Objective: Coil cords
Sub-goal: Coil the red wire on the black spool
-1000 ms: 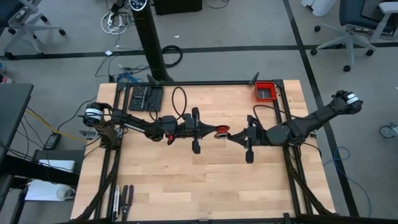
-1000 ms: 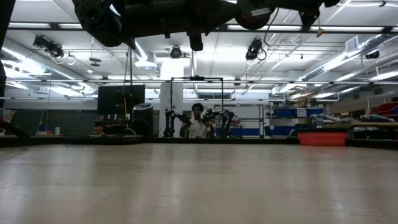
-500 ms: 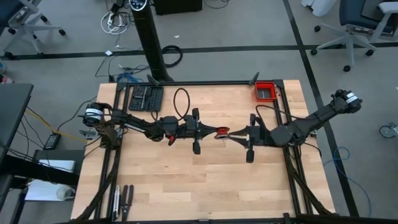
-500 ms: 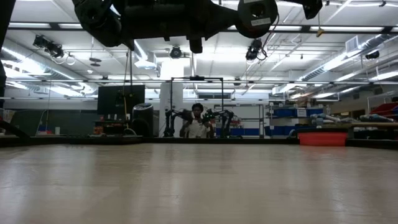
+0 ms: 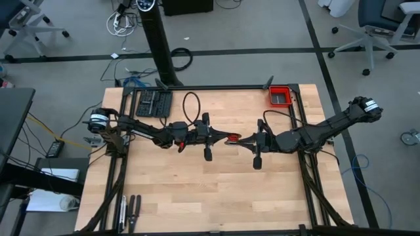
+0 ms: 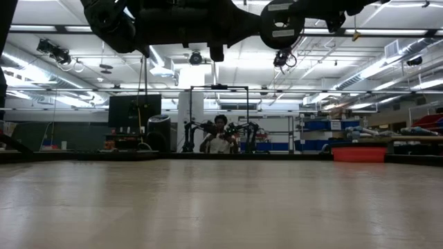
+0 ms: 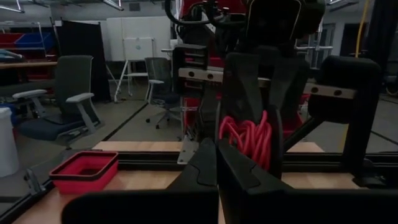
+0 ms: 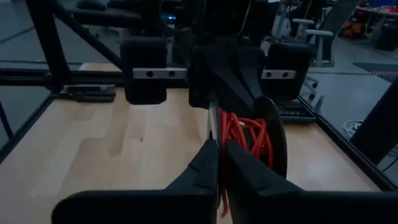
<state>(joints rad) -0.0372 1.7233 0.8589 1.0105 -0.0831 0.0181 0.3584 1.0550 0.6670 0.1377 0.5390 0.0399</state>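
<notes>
The cord is a thin bright red string wound into a small bundle point(image 5: 231, 139). It hangs in the air above the middle of the table, between my two grippers, which point at each other almost level. My left gripper point(image 5: 224, 139) comes from the table's left and is shut at the bundle point(image 7: 247, 134). My right gripper point(image 5: 240, 140) comes from the right and is shut against the same bundle point(image 8: 245, 138). The low view shows only the undersides of both arms point(image 6: 208, 21) at its top edge. My left gripper reaches in level from the table's left, and the coiled loops point(image 7: 239, 127) sit right at its shut fingertips point(image 7: 231, 171). The bundle is lifted clear of the table. Which strand lies between the fingers is hidden by the fingers themselves. My right gripper pinches a red strand point(image 8: 222, 194) between its two shut fingers. It comes almost level from the table's right, tipped slightly down. The coil point(image 8: 249, 134) stands just past its fingertips, clear of the table.
A red bin point(image 5: 281, 96) stands at the far right corner. A black tray point(image 5: 153, 103) and a black cable loop point(image 5: 190, 105) lie at the far left. The near half of the wooden table point(image 5: 210, 196) is bare but for pliers and a slim tool at the left. A person point(image 6: 220, 137) sits far behind the table.
My right gripper has gone toward the table's left, closer to my left gripper. The gap between the two has narrowed, and the red bundle now shows squeezed flatter between them. The left arm has kept still.
</notes>
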